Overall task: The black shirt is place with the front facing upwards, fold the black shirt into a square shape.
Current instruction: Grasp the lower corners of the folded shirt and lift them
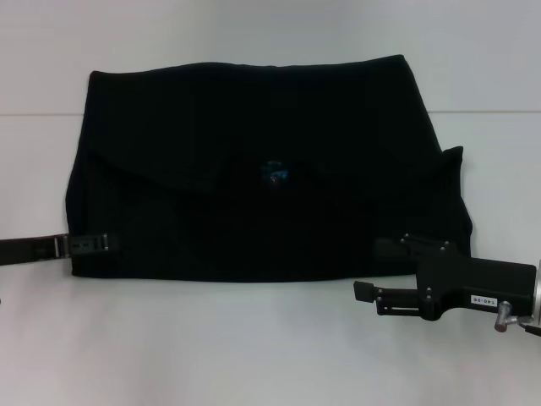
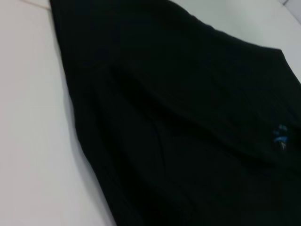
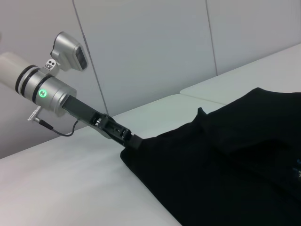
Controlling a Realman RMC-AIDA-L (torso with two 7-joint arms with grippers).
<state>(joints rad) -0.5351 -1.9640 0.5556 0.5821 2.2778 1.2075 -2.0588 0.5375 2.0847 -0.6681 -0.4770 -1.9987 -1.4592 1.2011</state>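
The black shirt (image 1: 254, 169), partly folded mid-frame, has the open left gripper at its lower-left edge; the right gripper (image 1: 380, 271), lower right, is being held spread apart.

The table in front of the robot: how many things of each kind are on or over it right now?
Shirts: 1, the black shirt, partly folded, small blue label showing.
Grippers: 2, the left gripper at the shirt's near left corner and the right gripper at its near right corner.
Tables: 1, the white table.
Total: 4
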